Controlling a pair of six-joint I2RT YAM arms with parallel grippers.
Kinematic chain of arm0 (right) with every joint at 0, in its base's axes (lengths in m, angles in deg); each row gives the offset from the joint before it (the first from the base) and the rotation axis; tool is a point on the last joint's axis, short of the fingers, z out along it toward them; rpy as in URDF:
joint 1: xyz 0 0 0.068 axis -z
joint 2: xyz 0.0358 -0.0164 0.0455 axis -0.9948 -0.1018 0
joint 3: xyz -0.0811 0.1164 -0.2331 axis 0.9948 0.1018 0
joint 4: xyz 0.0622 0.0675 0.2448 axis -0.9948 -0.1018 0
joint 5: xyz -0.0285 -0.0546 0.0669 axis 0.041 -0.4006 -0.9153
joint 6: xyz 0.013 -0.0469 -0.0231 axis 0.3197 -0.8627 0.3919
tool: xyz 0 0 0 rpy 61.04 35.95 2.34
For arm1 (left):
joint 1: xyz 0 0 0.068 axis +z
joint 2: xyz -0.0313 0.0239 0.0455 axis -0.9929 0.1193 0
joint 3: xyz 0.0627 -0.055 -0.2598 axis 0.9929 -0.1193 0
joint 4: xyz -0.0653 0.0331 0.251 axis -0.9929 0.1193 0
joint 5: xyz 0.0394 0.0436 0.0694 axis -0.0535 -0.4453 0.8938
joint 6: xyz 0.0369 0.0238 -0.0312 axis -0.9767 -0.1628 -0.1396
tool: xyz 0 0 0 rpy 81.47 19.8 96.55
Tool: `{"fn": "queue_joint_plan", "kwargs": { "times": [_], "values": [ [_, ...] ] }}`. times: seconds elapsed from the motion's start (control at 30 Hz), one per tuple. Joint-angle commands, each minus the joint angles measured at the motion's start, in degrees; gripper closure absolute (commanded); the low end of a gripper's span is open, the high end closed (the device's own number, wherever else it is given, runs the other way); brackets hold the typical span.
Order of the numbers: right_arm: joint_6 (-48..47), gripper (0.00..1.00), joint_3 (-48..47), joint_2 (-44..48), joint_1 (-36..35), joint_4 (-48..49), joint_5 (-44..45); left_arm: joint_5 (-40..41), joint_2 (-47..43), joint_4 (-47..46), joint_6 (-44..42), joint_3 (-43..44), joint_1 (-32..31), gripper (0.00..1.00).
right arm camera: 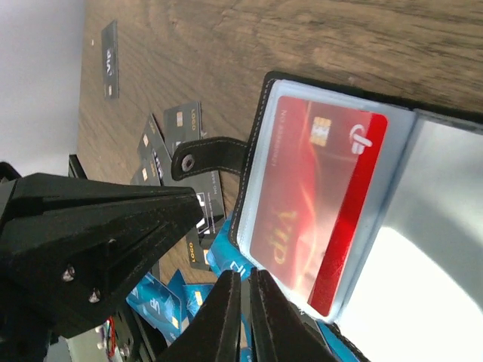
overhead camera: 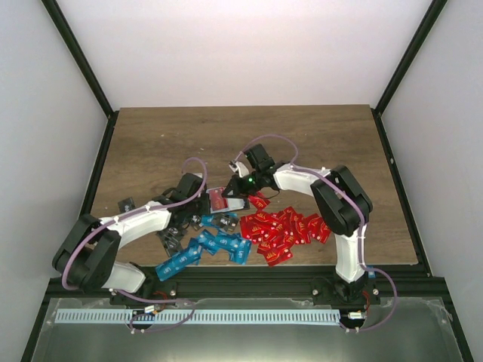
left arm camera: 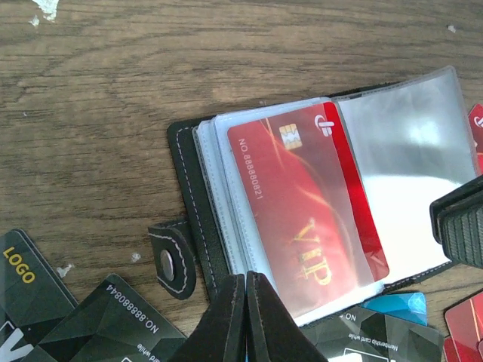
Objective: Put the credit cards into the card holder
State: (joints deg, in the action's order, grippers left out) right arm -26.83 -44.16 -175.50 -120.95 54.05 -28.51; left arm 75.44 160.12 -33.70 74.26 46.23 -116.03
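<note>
The black card holder [overhead camera: 225,204] lies open on the wood between both grippers. A red VIP card [left arm camera: 309,219] sits mostly inside its top clear sleeve, with a red strip along one long edge sticking out. My left gripper [left arm camera: 246,280] is shut, its tips at the holder's [left arm camera: 189,173] near edge. My right gripper [right arm camera: 243,277] is shut to a thin slit at the holder's [right arm camera: 253,173] lower edge, beside the red card [right arm camera: 317,196]. One of its fingers [left arm camera: 462,226] rests by the empty clear sleeve. Red cards [overhead camera: 283,230], blue cards [overhead camera: 211,249] and dark grey cards [overhead camera: 170,237] lie loose.
The holder's snap strap [left arm camera: 172,260] sticks out to the side. Dark grey cards [left arm camera: 45,302] lie close by the left gripper. The left arm's black body [right arm camera: 98,241] fills the left of the right wrist view. One grey card [overhead camera: 127,202] lies apart at the left.
</note>
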Motion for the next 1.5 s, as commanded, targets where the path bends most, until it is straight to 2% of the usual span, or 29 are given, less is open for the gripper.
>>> {"fn": "queue_joint_plan", "kwargs": {
  "times": [0.0, 0.1, 0.4, 0.9, 1.13, 1.27, 1.37, 1.47],
  "values": [
    [-0.7, 0.96, -2.7, -0.9, -0.9, 1.2, 0.0, -1.2, -0.4, 0.7, -0.3, 0.4, 0.0, 0.96],
    [-1.1, 0.99, -3.6, -2.2, -0.9, 1.2, 0.3, -1.5, -0.6, 0.4, -0.1, 0.2, 0.0, 0.96],
    [-2.8, 0.99, -5.3, -6.1, -0.9, 0.3, 1.6, -1.4, -0.8, 0.7, 0.1, 0.2, 0.0, 0.96],
    [-4.0, 0.99, -2.2, -7.4, -0.9, 0.4, 5.3, 0.3, -1.0, 1.0, 0.4, 1.0, 0.0, 0.95],
    [-3.5, 0.99, -1.4, -7.6, -0.9, 1.6, 4.2, 0.1, -1.2, 0.4, 0.2, 1.2, 0.0, 0.75],
    [-3.5, 0.99, -1.4, -7.7, -0.9, 1.7, 4.0, -0.5, -1.2, -0.6, 0.4, 0.9, 0.0, 0.59],
    [-3.5, 0.99, -1.2, -7.8, -0.9, 1.8, 3.8, -1.3, -0.4, -1.8, 0.6, 0.6, 0.0, 0.54],
    [-3.4, 0.99, -1.1, -7.9, -0.8, 2.1, 3.4, -2.6, 0.5, -3.3, 0.8, 0.5, 0.0, 0.54]
  ]
}}
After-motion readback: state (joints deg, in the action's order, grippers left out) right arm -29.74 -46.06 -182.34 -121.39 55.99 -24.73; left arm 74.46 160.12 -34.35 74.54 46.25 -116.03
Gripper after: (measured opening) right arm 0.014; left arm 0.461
